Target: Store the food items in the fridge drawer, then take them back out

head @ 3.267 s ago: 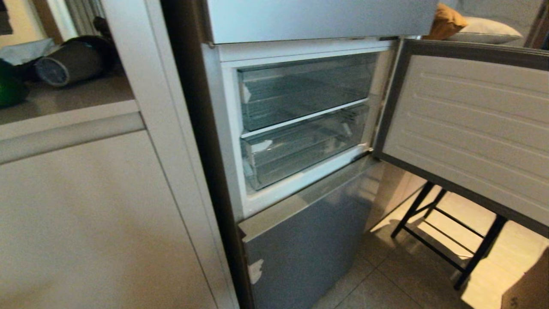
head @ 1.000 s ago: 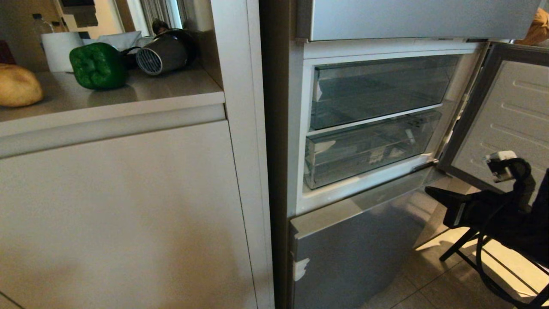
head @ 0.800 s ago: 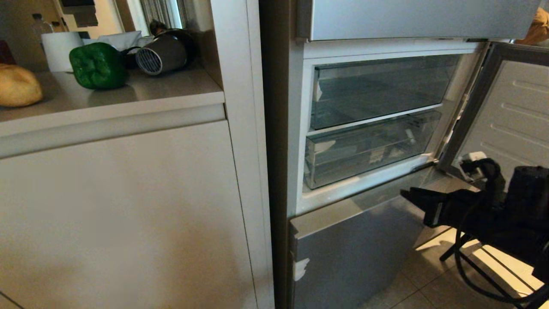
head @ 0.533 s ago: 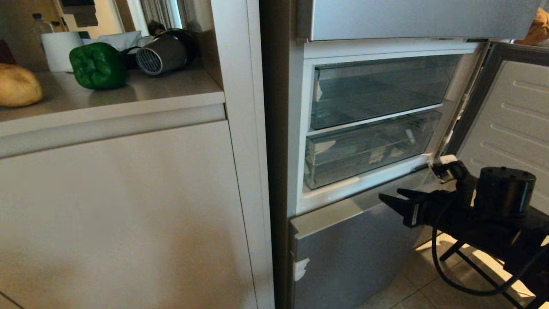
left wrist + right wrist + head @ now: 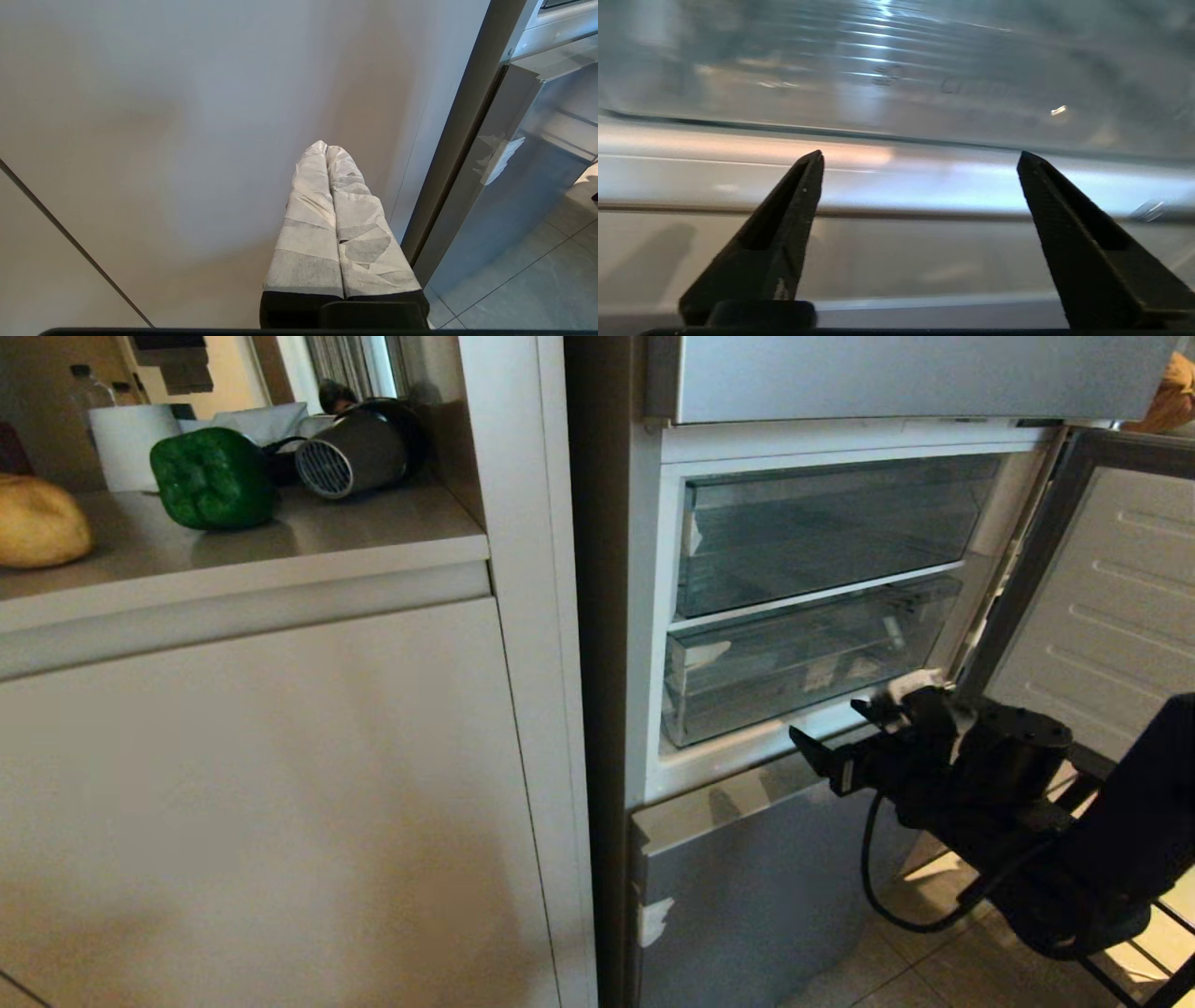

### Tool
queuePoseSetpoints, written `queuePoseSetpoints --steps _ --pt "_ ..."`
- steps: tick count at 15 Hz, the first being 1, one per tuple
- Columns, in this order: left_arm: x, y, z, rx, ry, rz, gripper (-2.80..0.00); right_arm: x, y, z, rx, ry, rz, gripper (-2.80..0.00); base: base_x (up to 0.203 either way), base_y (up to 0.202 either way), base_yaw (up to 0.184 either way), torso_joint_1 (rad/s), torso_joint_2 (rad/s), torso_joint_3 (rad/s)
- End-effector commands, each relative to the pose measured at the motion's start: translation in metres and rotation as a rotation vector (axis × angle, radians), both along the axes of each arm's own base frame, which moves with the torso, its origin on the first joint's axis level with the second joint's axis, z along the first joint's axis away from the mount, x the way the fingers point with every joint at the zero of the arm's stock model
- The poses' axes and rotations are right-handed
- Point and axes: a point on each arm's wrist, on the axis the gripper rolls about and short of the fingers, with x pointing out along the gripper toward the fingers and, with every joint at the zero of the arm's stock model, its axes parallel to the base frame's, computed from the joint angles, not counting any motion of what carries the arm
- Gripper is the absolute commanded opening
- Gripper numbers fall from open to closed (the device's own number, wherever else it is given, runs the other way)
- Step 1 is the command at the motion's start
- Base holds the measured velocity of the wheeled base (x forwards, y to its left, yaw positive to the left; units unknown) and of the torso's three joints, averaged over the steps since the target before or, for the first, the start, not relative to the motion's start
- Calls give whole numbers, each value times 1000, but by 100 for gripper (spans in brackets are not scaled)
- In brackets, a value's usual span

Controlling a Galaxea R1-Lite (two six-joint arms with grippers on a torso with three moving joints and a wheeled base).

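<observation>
The right gripper [image 5: 836,747] hangs just in front of the lower drawer [image 5: 803,663], low at its front edge and near the sill of the open fridge [image 5: 644,616], its jaws spread wide and empty; the right wrist view shows both black fingers [image 5: 784,233] apart with the drawer's clear front wall [image 5: 896,70] right ahead. The step in hand looks like the very first one: getting the drawer open, since it sits fully pushed in and nothing is in it that can be made out. The next move calls for bringing the jaws onto the drawer's front lip and closing there, then a straight pull outward, minding the open door [image 5: 1102,616] close on the right. The pepper [image 5: 213,478] stands on the counter [image 5: 280,546] close to its front edge, and the potato [image 5: 37,532] lies at the counter's far left, cut off by the frame; both are well apart from the fridge. The left gripper [image 5: 327,154] is parked low against the cabinet front, its taped fingers pressed together on nothing. Whether the right gripper already touches the drawer cannot be told, and any handle on the drawer's front is hard to make out through the glare.
</observation>
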Motion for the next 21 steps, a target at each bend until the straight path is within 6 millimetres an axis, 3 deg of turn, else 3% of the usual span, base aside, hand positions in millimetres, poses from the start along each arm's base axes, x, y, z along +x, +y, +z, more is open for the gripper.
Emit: queuePoseSetpoints --steps 1,12,21 --pt "1 0 -3 0 10 0 -280 8 2 -17 -26 19 -2 0 0 0 0 0 0 0" --pt "1 0 -3 0 10 0 -280 44 0 40 1 -230 -34 0 0 0 0 0 0 0" --pt "1 0 -3 0 10 0 -280 61 -13 51 -49 -272 -81 0 0 0 0 0 0 0"
